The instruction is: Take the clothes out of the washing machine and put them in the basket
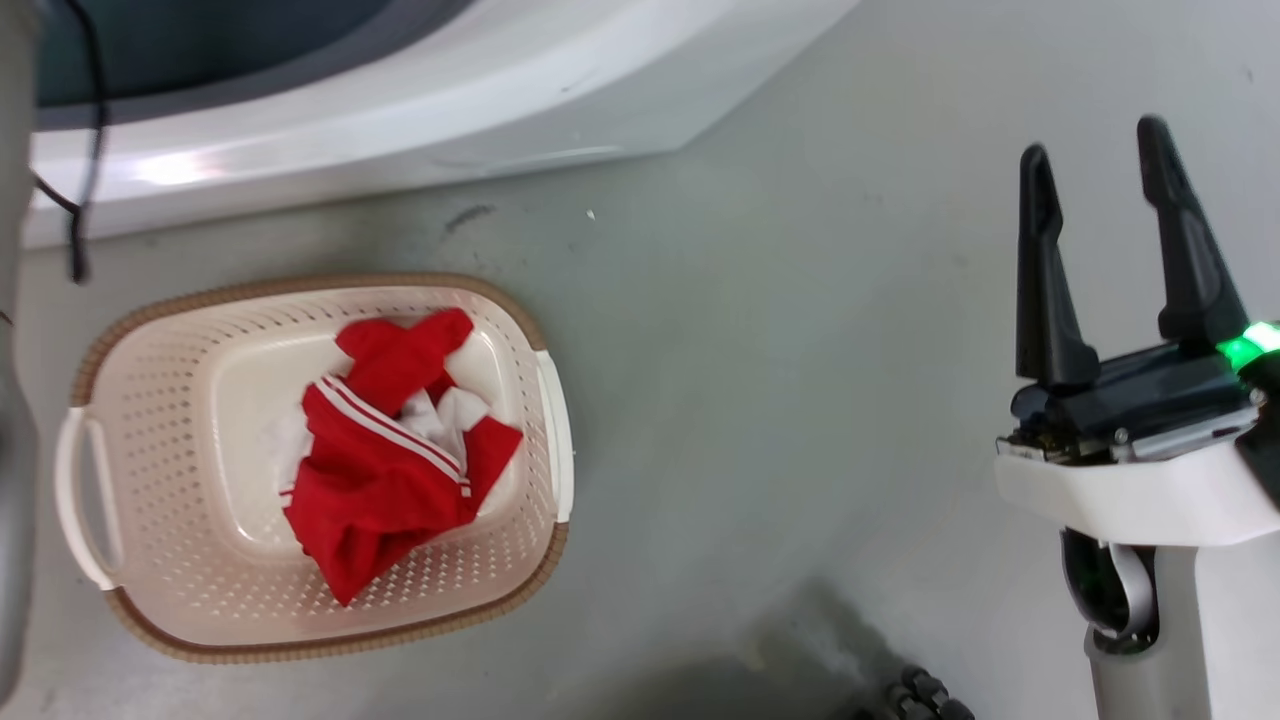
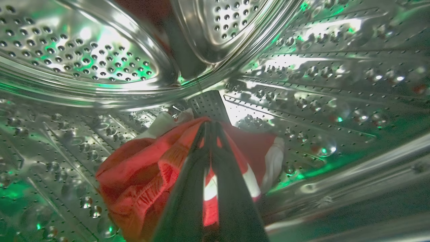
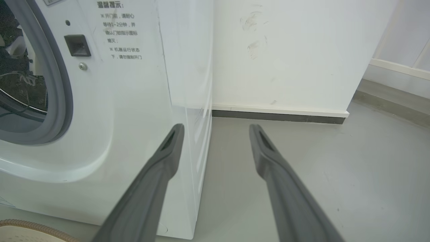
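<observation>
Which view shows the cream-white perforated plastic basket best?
The head view: the whole basket from above, red clothes inside. The right wrist view catches a bit of its brown rim; the left wrist view faces the steel drum.

- Washing machine (image 3: 134, 101): white front-loader with a grey rubber-rimmed porthole and printed warning text beside it. The perforated steel drum (image 2: 84, 60) gleams inside.
- Basket (image 1: 150, 400): cream oval with perforated sides and a brown woven-look rim, standing on the floor near the machine.
- Red garment (image 1: 385, 470): white-striped, crumpled in the basket.
- Second red garment (image 2: 141, 178): white-trimmed, bunched inside the drum.
</observation>
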Controlling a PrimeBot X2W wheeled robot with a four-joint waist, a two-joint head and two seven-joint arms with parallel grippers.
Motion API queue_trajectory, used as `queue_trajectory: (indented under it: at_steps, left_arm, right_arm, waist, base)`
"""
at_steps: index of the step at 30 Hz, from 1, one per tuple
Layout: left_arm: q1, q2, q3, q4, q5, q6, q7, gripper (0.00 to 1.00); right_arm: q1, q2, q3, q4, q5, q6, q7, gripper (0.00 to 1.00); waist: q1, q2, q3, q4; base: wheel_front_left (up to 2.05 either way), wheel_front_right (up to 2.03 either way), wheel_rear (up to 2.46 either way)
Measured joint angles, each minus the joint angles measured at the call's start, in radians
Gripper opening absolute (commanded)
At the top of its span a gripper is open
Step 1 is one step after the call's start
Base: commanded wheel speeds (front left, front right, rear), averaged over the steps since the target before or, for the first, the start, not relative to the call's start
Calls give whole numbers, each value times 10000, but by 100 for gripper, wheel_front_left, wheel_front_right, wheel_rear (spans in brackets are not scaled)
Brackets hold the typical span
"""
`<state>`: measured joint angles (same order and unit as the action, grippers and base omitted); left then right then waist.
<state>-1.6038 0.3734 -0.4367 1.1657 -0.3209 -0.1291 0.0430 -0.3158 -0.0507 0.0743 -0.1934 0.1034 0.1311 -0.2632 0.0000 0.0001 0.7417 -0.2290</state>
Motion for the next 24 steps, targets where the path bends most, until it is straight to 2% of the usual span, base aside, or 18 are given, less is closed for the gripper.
queue_trajectory:
  at_steps: [9, 17, 24]
  left_arm:
    - [2173, 167, -1018, -851, -1285, 0, -1429, 0]
    - [4447, 150, -1202, -1544, -1751, 15, -2869, 0]
    - [6429, 33, -957, -3160, -1779, 485, -3032, 0]
  right_arm:
    - [592, 0, 38, 267, -192, 0, 0, 100]
    - [1211, 0, 52, 418, -393, 0, 0, 100]
    - [1757, 0, 31, 604, -527, 0, 0, 100]
  waist:
    - [-1, 0, -1261, 368]
    - [-1, 0, -2398, 710]
    - [-2, 0, -3405, 1079]
  base:
    - [0, 0, 0]
    - [0, 0, 0]
    - [0, 0, 0]
